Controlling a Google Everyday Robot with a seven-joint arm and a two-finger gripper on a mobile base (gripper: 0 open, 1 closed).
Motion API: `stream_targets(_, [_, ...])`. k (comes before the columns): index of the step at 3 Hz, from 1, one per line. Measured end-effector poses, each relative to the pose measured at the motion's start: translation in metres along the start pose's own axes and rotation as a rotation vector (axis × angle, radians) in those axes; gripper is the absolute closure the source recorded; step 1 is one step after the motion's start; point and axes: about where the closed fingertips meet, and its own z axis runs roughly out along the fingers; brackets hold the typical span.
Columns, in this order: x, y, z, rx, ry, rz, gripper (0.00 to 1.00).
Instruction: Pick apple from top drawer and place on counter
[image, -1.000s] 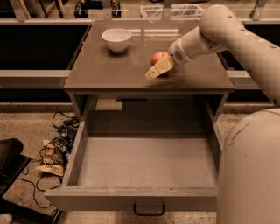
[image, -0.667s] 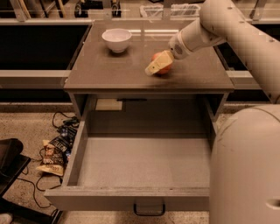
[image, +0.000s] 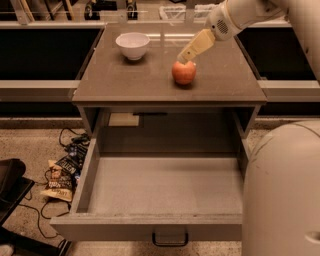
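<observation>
The apple (image: 184, 73) rests upright on the surface (image: 150, 86), right of centre, well apart from the white bowl (image: 132, 45) left of centre. The hand (image: 186, 56) hangs just above the apple's far side, angled down and to the left from the arm (image: 235, 15) at the far right. Whether it is spread or pressed together cannot be told, nor whether it touches the apple. The drawer (image: 165, 190) stands pulled out toward the near side, its handle (image: 170, 241) at the front. Cables and packets (image: 60, 175) lie on the floor, left.
</observation>
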Motion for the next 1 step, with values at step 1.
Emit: stream_targets(1, [-0.0074,0.0106,-0.0578,0.021,-0.010,-0.054,0.00])
